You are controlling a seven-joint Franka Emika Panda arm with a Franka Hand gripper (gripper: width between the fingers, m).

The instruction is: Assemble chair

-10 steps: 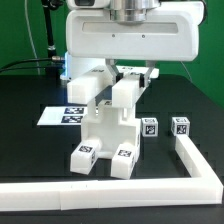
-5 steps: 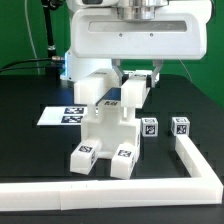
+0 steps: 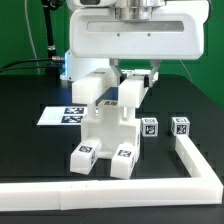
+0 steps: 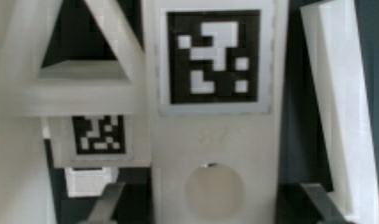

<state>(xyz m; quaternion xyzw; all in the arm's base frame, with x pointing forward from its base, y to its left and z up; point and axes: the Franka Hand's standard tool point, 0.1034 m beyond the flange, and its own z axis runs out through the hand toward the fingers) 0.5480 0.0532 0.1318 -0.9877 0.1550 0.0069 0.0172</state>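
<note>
white chair (image 4: 212, 140) up close, large tag (image 4: 214, 57), smaller tag (image 4: 97, 135)

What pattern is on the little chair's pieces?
Black-and-white square tags on the white chair; clearest in the wrist view.

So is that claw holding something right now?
Gripper: gripping a level, tagged bar of the chair's upper piece.

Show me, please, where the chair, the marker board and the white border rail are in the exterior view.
chair (image 3: 104, 133), exterior view, front of its white body.
marker board (image 3: 50, 116), exterior view, its bare white end.
border rail (image 3: 120, 192), exterior view, its long near stretch.
</note>
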